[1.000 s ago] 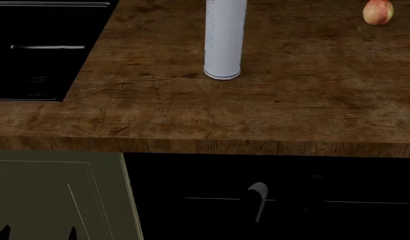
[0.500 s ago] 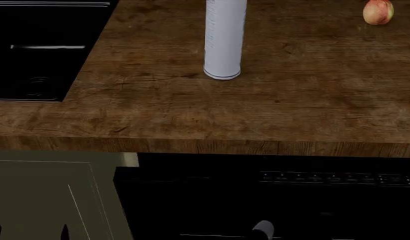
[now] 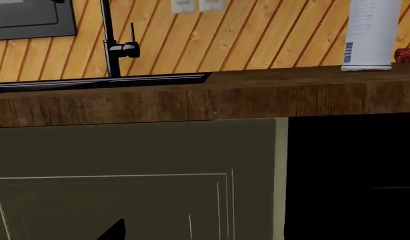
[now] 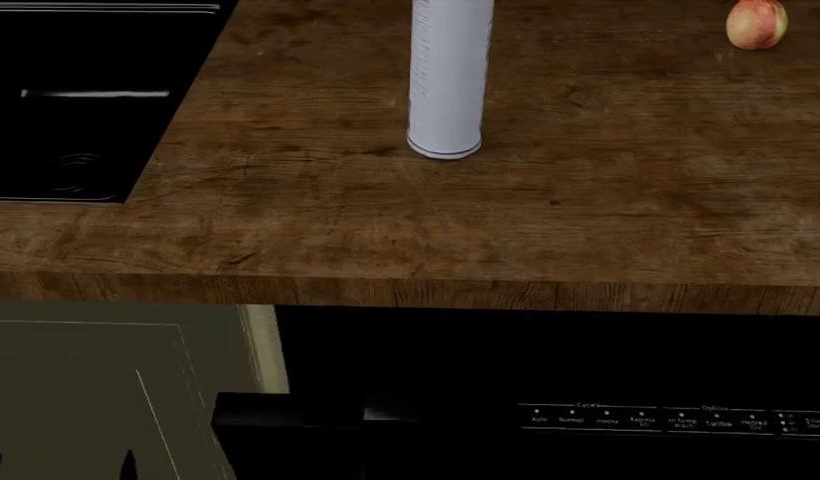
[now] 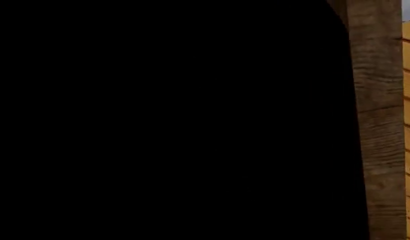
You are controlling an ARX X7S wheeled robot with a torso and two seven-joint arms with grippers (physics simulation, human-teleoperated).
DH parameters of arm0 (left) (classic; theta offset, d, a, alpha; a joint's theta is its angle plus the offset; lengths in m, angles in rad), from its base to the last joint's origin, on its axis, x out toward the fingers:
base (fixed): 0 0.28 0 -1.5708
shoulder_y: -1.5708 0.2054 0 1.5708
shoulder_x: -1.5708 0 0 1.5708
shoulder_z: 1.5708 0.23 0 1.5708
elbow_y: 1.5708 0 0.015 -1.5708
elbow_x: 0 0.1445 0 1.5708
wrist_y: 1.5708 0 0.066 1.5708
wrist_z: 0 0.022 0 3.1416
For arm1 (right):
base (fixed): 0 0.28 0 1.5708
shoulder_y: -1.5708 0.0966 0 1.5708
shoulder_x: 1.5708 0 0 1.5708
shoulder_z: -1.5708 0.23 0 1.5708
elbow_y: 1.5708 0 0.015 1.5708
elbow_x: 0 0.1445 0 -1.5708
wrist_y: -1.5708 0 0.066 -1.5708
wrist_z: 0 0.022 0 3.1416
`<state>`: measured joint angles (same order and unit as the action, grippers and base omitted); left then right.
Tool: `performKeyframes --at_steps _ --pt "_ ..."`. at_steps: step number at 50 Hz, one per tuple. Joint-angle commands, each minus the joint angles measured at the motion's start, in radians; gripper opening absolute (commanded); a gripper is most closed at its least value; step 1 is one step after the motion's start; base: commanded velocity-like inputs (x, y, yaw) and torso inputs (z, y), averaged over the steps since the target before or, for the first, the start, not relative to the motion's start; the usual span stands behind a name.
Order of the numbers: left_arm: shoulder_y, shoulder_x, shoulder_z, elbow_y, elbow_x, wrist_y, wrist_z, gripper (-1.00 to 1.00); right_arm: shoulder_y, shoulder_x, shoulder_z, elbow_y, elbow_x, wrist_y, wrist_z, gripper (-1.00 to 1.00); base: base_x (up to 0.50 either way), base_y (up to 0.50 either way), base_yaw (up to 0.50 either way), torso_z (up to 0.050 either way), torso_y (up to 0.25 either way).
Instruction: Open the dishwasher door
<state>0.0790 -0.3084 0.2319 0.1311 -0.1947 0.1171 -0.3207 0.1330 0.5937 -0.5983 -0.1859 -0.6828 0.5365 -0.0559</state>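
Note:
The dishwasher door [image 4: 650, 418] is a glossy black panel under the wooden countertop [image 4: 383, 240]. It is tilted out from the top, and the row of tiny white control labels on its top edge shows in the head view. A dark gap lies between it and the counter. In the left wrist view the black dishwasher front [image 3: 352, 175] is beside the olive cabinet. My left gripper [image 4: 59, 470] shows only as two dark fingertips, set apart, in front of the olive cabinet door [image 4: 103, 390]. My right gripper is out of view. The right wrist view is almost all black [image 5: 171, 120].
A white cylindrical bottle [image 4: 449, 75] stands on the counter, a peach [image 4: 756, 24] at the back right. The black sink basin [image 4: 77, 100] is at the left, with a black tap [image 3: 111, 45] in the left wrist view. A wooden counter edge [image 5: 378, 125] shows in the right wrist view.
The door's top edge has swung further out and down, showing its control labels lower in the head view. My right gripper has dropped out of the head view. The left fingertips have barely moved.

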Motion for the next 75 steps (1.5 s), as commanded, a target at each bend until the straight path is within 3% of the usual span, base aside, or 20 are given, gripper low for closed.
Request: performKeyframes --at_steps 1,18,36,75 --pt "-0.002 -0.006 -0.002 0.002 -0.004 0.001 -0.004 1.00 -0.080 0.006 -0.009 -0.025 0.074 0.007 0.028 -1.00 0.00 0.00 0.00 0.000 0.000" --pt "0.111 -0.098 -0.154 0.102 -0.044 -0.009 -0.085 1.00 -0.176 0.027 0.012 -0.070 0.089 0.005 0.078 -1.00 0.00 0.00 0.00 0.000 0.000" --pt "0.170 -0.146 -0.238 0.168 -0.062 -0.031 -0.129 1.00 -0.335 0.057 0.025 -0.160 0.092 0.007 0.146 -1.00 0.00 0.00 0.00 0.000 0.000" --pt "0.180 -0.170 -0.254 0.213 -0.065 -0.056 -0.146 1.00 -0.640 0.063 -0.025 -0.063 0.138 -0.111 0.371 -1.00 0.00 0.00 0.00 0.000 0.000"
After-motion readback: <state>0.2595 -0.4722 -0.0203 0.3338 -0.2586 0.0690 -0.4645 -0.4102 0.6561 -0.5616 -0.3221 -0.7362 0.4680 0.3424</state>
